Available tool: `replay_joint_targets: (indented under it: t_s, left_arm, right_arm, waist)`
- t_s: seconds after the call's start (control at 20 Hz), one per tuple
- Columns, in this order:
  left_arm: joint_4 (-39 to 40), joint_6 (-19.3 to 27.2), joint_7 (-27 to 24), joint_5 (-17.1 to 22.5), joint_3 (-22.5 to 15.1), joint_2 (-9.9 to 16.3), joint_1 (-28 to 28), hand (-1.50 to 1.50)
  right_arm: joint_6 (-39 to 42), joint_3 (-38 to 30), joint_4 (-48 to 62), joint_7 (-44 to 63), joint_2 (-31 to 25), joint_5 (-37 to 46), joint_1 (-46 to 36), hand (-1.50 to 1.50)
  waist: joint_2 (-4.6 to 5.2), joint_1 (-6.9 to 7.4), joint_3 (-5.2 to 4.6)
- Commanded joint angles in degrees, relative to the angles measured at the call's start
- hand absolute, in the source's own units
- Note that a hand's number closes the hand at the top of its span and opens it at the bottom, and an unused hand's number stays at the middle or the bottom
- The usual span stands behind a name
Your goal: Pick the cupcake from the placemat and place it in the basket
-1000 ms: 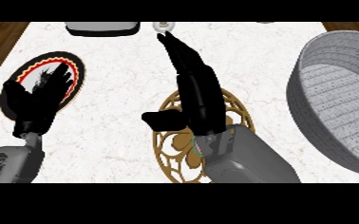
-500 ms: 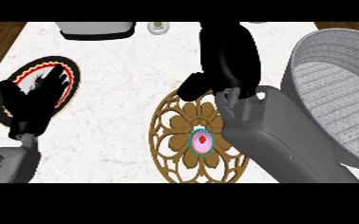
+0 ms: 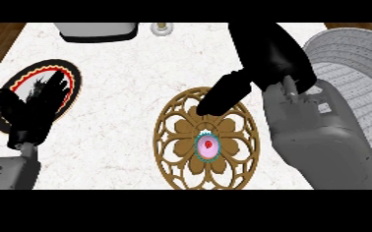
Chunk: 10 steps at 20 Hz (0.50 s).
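Observation:
A small cupcake (image 3: 207, 147) with pink icing, a red centre and a teal wrapper sits in the middle of a round brown openwork placemat (image 3: 174, 147). My right hand (image 3: 270, 54) is above the mat's far edge, beyond the cupcake, fingers pointing away and relaxed, thumb (image 3: 222, 93) angled down over the mat's rim. It holds nothing. The grey woven basket (image 3: 347, 59) stands at the right edge, partly hidden by my right forearm. My left hand (image 3: 38, 105) rests open at the left.
A dark oval plate (image 3: 69, 76) with a red and cream rim lies under my left hand. A grey container (image 3: 98, 30) and a small pale round object (image 3: 162, 28) stand along the far edge of the white marble counter.
My right hand has moved right and farther away, off the placemat's centre, uncovering the cupcake. The left hand has not moved.

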Motion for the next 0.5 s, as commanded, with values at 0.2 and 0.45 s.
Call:
replay_joint_targets:
  t_s: [0.2,0.45]
  left_arm:
    - [0.83,0.70,-0.11,-0.63,0.61,-0.29,-0.91,0.00]
    - [-4.53,0.16,1.61,-0.65,-0.52,-0.26,2.23,0.00]
  right_arm:
    - [6.78,-3.62,-15.11,16.99,-3.02,-8.89,4.07,-1.50]
    - [1.69,2.46,-26.85,17.03,-3.10,-2.08,15.17,-1.50]
  waist:
    - [0.23,-1.09,0.02]
    - [0.42,0.96,0.10]
